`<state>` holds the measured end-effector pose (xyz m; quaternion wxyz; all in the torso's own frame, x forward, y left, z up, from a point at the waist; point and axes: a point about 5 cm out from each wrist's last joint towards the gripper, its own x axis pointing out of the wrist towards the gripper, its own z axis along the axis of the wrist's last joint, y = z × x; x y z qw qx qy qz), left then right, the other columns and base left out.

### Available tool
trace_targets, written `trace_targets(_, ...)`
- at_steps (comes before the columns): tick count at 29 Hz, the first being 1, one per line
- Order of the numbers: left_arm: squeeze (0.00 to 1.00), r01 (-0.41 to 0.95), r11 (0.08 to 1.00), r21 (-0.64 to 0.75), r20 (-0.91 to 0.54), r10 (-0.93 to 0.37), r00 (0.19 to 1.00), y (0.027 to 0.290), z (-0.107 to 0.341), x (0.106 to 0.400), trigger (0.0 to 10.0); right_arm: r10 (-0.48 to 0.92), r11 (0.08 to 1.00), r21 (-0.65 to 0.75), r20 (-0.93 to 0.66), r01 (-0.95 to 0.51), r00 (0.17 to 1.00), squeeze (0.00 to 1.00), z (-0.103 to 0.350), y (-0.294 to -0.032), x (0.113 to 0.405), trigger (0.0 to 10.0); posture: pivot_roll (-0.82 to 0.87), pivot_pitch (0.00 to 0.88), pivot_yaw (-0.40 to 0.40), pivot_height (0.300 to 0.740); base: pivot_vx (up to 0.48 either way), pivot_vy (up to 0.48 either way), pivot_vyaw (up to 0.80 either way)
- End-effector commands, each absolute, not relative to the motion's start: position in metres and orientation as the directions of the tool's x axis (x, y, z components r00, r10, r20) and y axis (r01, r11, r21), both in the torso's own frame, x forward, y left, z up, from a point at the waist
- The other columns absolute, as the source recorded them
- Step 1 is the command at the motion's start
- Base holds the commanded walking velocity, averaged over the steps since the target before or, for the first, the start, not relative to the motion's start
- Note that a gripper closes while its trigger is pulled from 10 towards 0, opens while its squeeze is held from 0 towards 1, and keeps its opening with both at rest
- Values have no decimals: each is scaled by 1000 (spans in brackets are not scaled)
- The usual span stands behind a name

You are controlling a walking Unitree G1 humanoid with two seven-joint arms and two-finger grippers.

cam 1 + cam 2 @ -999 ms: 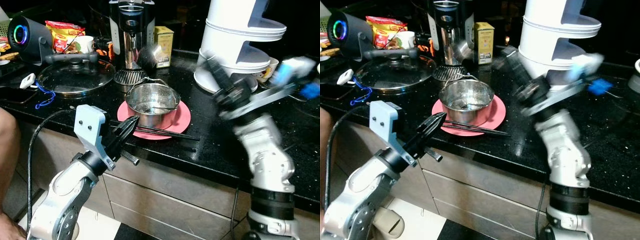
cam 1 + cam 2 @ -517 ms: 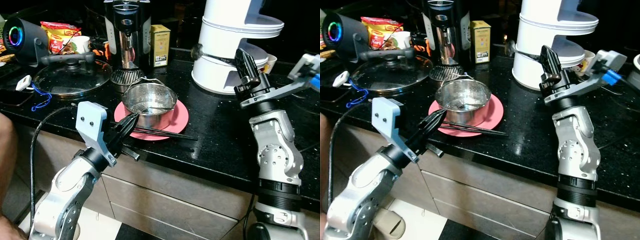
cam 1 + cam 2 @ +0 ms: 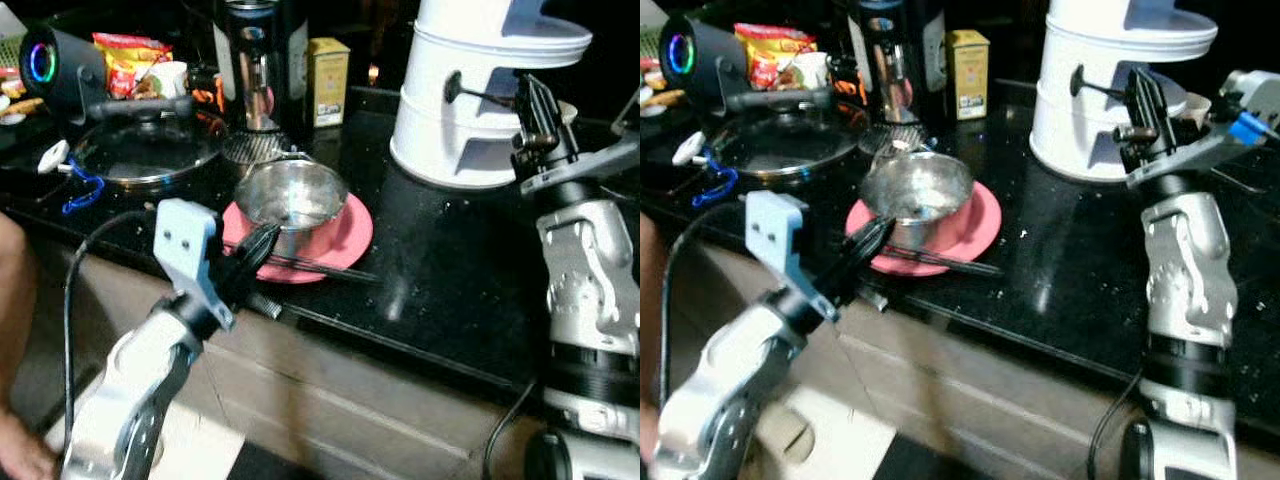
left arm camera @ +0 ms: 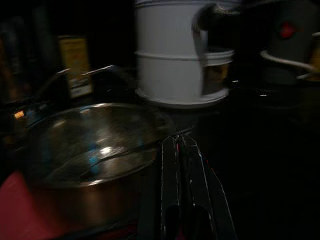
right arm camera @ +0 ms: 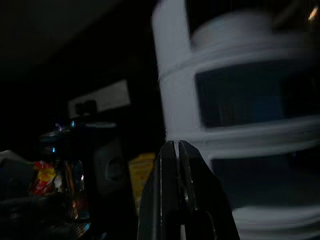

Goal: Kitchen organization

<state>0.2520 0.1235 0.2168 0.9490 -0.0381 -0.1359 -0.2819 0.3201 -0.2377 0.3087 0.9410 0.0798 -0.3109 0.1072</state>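
Observation:
A steel bowl (image 3: 292, 195) sits on a pink plate (image 3: 350, 232) near the front edge of the black counter, with dark chopsticks (image 3: 322, 268) lying across the plate's near rim. My left gripper (image 3: 262, 240) is shut and empty, its tips at the plate's near-left edge, just beside the bowl (image 4: 90, 145). My right gripper (image 3: 531, 102) holds a ladle by its handle. It is raised over the right side of the counter, pointing up in front of the white tiered rack (image 3: 465, 110).
A glass pan lid (image 3: 145, 150), a coffee maker (image 3: 255, 60), a yellow box (image 3: 328, 68), a speaker with a lit ring (image 3: 55, 62) and snack packets stand along the back left. Drawers lie below the counter edge (image 3: 400, 338). A person's leg (image 3: 12, 300) is at far left.
My right arm has swung to the right, and is still moving in front of the white rack. The left gripper stays by the plate. The camera has shifted slightly.

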Motion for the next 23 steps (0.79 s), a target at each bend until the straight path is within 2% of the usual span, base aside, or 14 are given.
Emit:
trace_targets(1, 0, 549, 836, 0, 269, -529, 805, 124, 215, 253, 10000, 149, 968, 67, 625, -242, 766, 0, 312, -243, 315, 10000, 38, 0, -22, 740, 0, -341, 0)
trace_targets(7, 0, 557, 830, -2, 267, -536, 801, 122, 215, 252, 10000, 236, 930, 67, 644, -361, 728, 0, 314, -244, 307, 10000, 36, 0, -24, 740, 0, -346, -203)
trace_targets(10, 0, 560, 828, -2, 267, -540, 798, 122, 215, 252, 10000, 354, 864, 41, 659, -501, 664, 0, 315, -232, 296, 10000, 34, 0, -24, 740, 0, -341, -800)
trace_targets(13, 0, 564, 826, -1, 267, -543, 796, 121, 215, 252, 10000, 398, 843, 18, 652, -538, 646, 0, 313, -227, 294, 10000, 34, 0, -25, 740, 0, -341, -796)
trace_targets(16, 0, 565, 825, 0, 267, -545, 795, 121, 215, 252, 10000, 397, 847, 16, 645, -531, 653, 0, 312, -226, 296, 10000, 36, 0, -24, 740, 0, -339, -788)
trace_targets(23, 0, 566, 824, 3, 269, -546, 794, 121, 215, 252, 10000, 397, 903, -71, 521, -425, 756, 0, 300, -225, 309, 10000, 35, 0, -26, 740, 0, -338, 0)
